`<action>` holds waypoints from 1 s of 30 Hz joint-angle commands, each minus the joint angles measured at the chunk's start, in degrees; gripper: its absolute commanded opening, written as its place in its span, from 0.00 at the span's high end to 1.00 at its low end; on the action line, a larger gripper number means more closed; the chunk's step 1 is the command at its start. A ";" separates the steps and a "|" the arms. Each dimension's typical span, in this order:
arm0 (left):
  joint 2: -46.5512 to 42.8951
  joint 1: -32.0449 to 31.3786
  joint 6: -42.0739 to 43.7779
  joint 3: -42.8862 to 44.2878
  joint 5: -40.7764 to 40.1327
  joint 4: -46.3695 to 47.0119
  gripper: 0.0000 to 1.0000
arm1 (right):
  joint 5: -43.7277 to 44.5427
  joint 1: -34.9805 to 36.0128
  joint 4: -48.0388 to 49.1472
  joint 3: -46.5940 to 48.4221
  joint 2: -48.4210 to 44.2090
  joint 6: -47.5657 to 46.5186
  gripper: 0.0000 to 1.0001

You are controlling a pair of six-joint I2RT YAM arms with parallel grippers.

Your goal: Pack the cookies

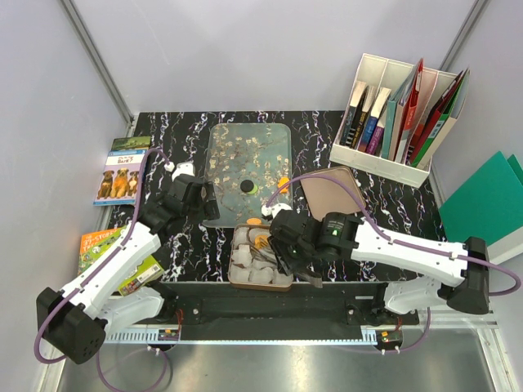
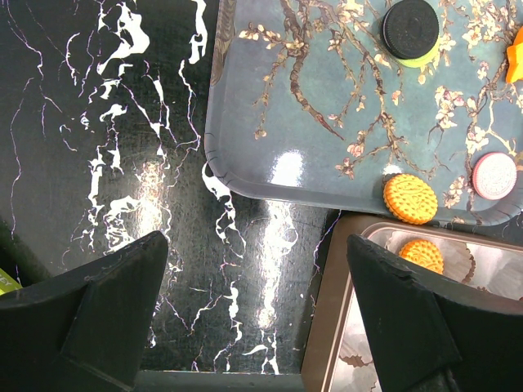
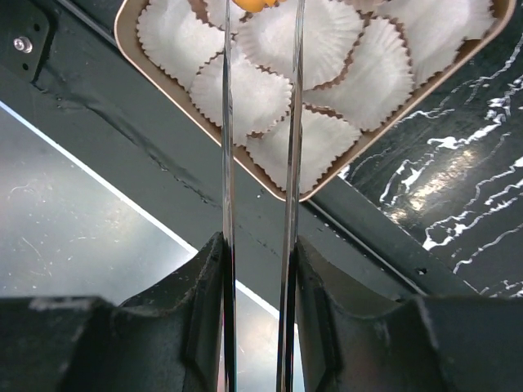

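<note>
One black marbled table (image 1: 315, 139) carries everything. Ahead of the left gripper (image 2: 255, 245) lies the blossom-patterned tray (image 2: 278, 122). This gripper hangs over bare tabletop just short of the tray's near corner, its jaws spread wide with nothing between them. Beside its right finger (image 2: 409, 318) sits the brown tin (image 2: 325, 302), touching the tray's near edge and lined with white paper cups (image 3: 245, 94).

The right gripper (image 3: 261, 12) reaches over the tin, its two thin blades almost parallel with a narrow gap. At their far end, cut by the frame edge, an orange sliver (image 3: 261, 3) shows between them. Whether the blades pinch it or it lies in a cup beneath cannot be told.

Far ahead of the left gripper and to its right, the black cookie (image 2: 411, 27) rests on the green cookie (image 2: 429, 55) on the tray. Nearer, the pink cookie (image 2: 495, 175) lies by the tray's near edge, and the rim cookie (image 2: 410, 198), orange, sits on that edge. Just past the right fingertip, the cupped cookie (image 2: 422, 253), also orange, lies in a paper cup inside the tin.
</note>
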 commanded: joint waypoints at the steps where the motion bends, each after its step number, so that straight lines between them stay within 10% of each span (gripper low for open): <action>1: -0.34 -0.17 -0.01 -0.23 -0.79 1.42 0.06 | -0.98 1.02 4.51 1.01 1.26 0.90 0.98; 8: -0.16 -0.17 0.08 -0.23 -0.79 1.51 0.06 | -2.12 1.63 5.57 2.85 3.54 0.19 0.89; 21: -0.51 -0.26 -0.01 -0.32 -0.88 1.42 0.06 | -2.56 1.90 7.32 3.73 4.69 -0.16 0.32; 30: -0.95 -0.17 -0.01 -0.50 -0.97 1.42 0.06 | 7.35 1.81 4.70 5.49 1.62 0.90 0.30</action>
